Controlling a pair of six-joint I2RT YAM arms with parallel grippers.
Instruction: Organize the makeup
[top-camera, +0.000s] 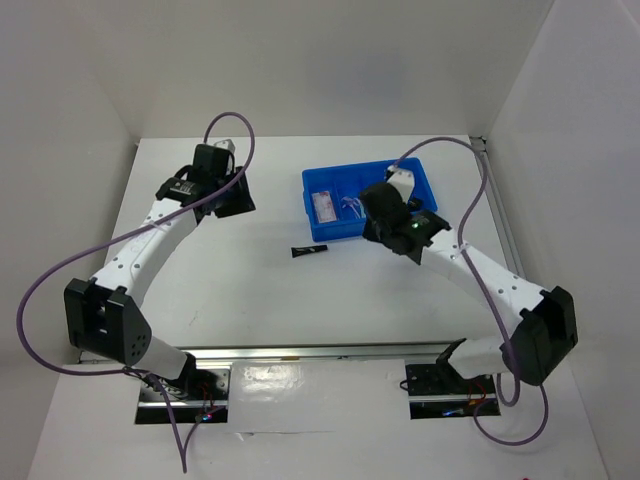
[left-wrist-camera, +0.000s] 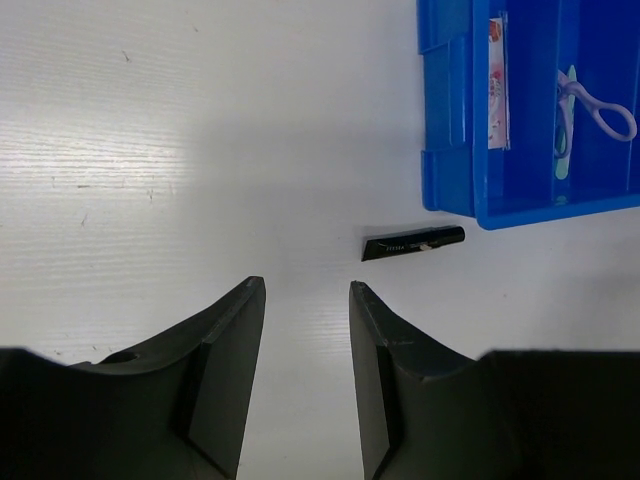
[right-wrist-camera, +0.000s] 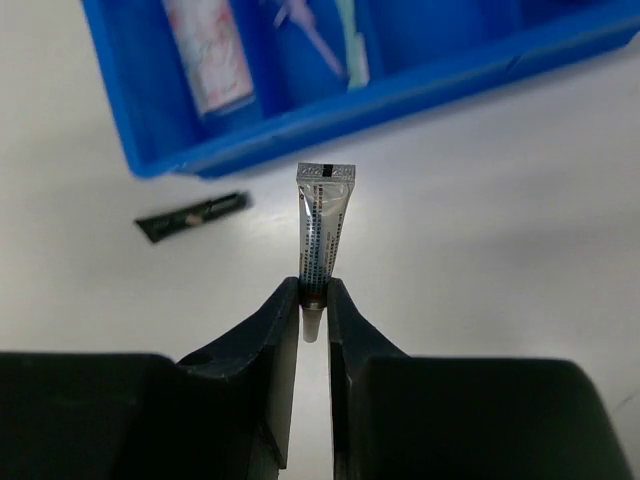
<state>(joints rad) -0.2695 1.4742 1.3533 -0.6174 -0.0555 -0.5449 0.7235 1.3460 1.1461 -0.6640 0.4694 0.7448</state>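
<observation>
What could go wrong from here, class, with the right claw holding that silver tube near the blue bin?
The right claw pinches the silver tube only at its end, so it might swing or slip. The tube juts forward and could hit the blue bin at its near wall. The black tube beside the bin could get knocked.

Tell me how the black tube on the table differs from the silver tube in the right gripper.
Colour: the black tube is dark; the silver tube is shiny with fine print. State: the black tube lies loose on the table; the silver tube is pinched at one end by the right gripper. Both are slim and outside the blue bin.
</observation>
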